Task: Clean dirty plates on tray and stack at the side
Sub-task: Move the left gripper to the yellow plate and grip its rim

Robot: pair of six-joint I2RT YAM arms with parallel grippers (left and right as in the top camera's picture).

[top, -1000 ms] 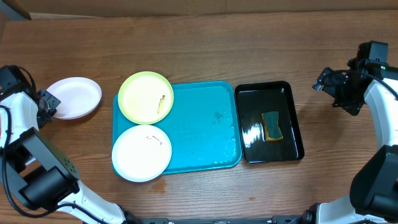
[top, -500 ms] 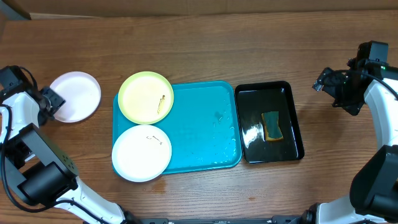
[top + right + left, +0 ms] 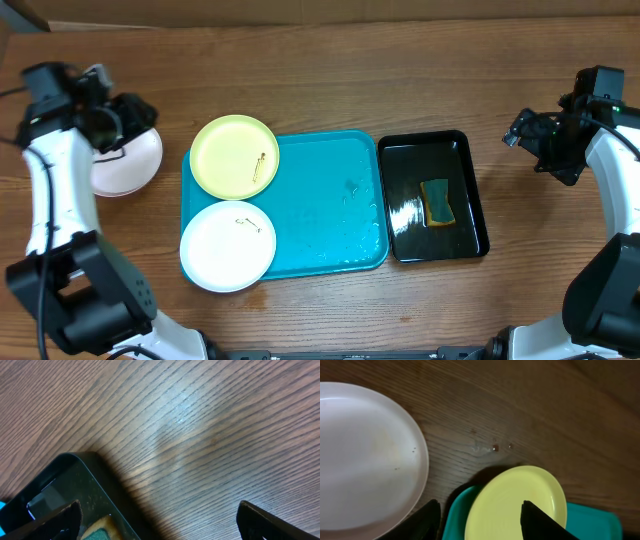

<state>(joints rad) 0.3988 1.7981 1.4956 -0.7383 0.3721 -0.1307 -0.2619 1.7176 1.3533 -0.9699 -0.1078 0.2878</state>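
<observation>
The turquoise tray (image 3: 330, 200) holds two dirty plates at its left end: a yellow-green plate (image 3: 234, 155) with a dark streak, and a white plate (image 3: 228, 245) with a thin dark mark. Another white plate (image 3: 125, 170) lies on the table left of the tray. My left gripper (image 3: 135, 115) hovers open over that plate's far edge, holding nothing. In the left wrist view the white plate (image 3: 365, 460) shows a few specks. The yellow-green plate (image 3: 515, 505) appears there between my fingertips (image 3: 427, 520), but lies well below them. My right gripper (image 3: 520, 132) hangs open over bare wood at the far right.
A glossy black tray (image 3: 470, 190) right of the turquoise one holds a yellow-and-green sponge (image 3: 436, 203) in shallow water. The right wrist view catches the black tray's corner (image 3: 65, 480) and the sponge (image 3: 97, 530). Small droplets (image 3: 495, 447) dot the wood beyond the yellow-green plate.
My left gripper has opened and let go of the white plate, which now lies flat beside the tray. The left arm has lifted and swung rightward over it. The right arm has not moved.
</observation>
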